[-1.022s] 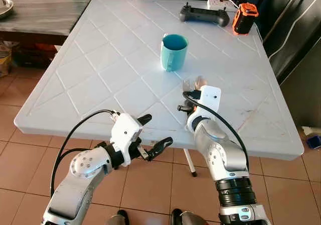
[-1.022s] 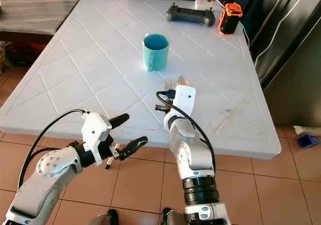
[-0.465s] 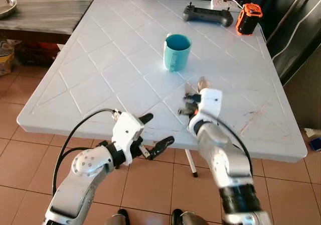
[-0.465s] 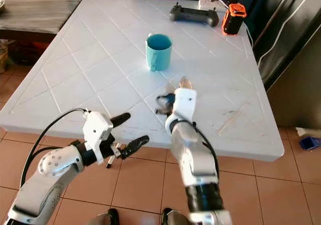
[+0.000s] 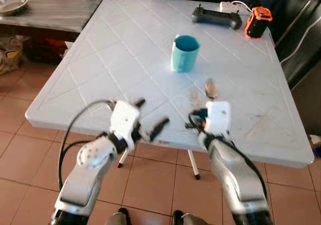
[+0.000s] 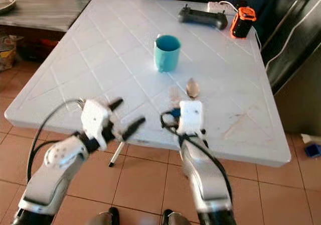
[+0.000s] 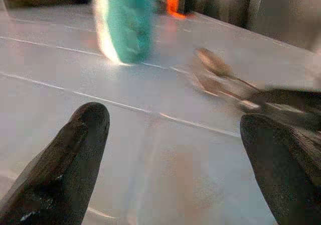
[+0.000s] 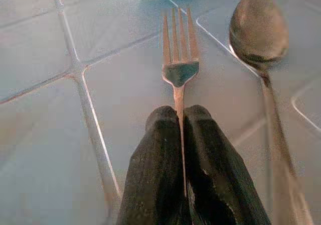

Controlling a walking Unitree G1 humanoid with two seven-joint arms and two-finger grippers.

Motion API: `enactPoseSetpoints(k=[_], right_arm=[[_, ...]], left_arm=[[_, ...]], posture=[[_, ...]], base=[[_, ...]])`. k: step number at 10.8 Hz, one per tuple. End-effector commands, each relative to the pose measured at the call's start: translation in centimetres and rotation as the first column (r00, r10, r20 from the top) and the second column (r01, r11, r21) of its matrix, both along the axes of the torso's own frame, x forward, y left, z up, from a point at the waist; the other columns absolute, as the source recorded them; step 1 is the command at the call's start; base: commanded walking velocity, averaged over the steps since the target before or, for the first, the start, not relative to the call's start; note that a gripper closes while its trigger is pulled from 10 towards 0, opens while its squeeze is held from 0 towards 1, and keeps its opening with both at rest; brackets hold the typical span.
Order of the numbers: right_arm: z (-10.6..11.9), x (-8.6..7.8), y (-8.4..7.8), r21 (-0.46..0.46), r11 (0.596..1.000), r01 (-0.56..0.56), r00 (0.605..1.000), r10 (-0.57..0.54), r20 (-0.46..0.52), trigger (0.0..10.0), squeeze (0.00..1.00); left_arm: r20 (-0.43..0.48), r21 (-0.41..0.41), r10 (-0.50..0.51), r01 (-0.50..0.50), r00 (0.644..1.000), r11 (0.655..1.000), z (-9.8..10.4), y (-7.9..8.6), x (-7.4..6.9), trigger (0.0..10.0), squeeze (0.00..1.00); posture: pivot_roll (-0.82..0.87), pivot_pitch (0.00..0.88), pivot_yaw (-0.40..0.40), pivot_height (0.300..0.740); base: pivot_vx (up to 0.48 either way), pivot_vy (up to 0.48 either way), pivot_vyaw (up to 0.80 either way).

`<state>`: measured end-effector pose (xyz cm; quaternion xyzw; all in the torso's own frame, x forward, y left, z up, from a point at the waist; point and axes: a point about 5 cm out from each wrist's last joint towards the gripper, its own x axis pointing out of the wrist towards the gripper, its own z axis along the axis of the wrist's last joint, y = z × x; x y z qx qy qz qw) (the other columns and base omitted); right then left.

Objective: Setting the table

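Fork (image 8: 179, 64) pinched in my right claw (image 8: 181, 134) | now lower beside spoon (image 8: 258, 29) | left claw (image 7: 170, 149) gapes empty | placing nearly done

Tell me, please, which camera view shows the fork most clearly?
The right wrist view: the fork is sharp, tines plain, handle pinched in the right gripper. Both eye views give a pale blur beside the spoon; the left wrist view smears it.

home dining/kitchen area | white plastic table (image 5: 100, 59), terracotta tile floor (image 5: 20, 154) | far left: wooden counter (image 5: 50, 9) with steel bowl (image 5: 12, 3)
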<state>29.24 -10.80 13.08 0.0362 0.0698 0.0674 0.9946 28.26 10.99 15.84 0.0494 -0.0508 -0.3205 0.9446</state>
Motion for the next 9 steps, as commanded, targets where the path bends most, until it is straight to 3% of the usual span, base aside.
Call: enactPoseSetpoints(k=[1,2,3,4,6,9], right_arm=[[0.4,-0.4,-0.6,-0.001,1.000,0.015,0.999,-0.015,0.032,0.0,0.00],[1.0,-1.1,-1.3,-0.057,0.997,0.042,0.994,-0.035,0.106,2.4,0.00],[1.4,-1.4,-1.7,-0.053,0.997,0.064,0.989,-0.057,0.134,6.5,0.00],[2.1,-1.7,-2.5,-0.011,0.994,0.108,0.979,-0.104,0.177,10.0,0.00],[3.9,-2.4,-4.1,0.015,0.978,0.206,0.938,-0.202,0.283,10.0,0.00],[4.1,-2.9,-4.7,0.022,0.969,0.247,0.922,-0.242,0.302,10.0,0.00]], left_arm=[[0.003,0.010,0.048,-0.048,0.999,0.999,-0.2,0.4,0.3,10.0,0.00],[0.017,0.003,0.137,-0.137,0.990,0.991,-0.2,0.9,0.9,10.0,0.00],[0.018,-0.003,0.175,-0.175,0.984,0.985,-0.2,1.0,1.1,10.0,0.00],[0.024,-0.010,0.208,-0.208,0.978,0.978,-0.2,1.0,1.3,10.0,0.00],[0.012,-0.038,0.253,-0.253,0.967,0.967,-0.1,1.2,2.0,10.0,0.00],[0.009,-0.040,0.252,-0.252,0.968,0.967,-0.1,1.2,2.2,10.0,0.00]], posture=[[0.13,0.157,-0.050,0.740],[0.12,0.153,-0.055,0.740],[0.12,0.154,-0.056,0.740],[0.12,0.153,-0.058,0.740],[0.12,0.148,-0.053,0.740],[0.11,0.152,-0.048,0.740]], base=[[0.000,0.000,0.00],[0.000,0.000,0.00],[0.000,0.000,0.00],[0.000,0.000,0.00],[0.000,0.000,0.00],[0.000,0.096,-0.65]])
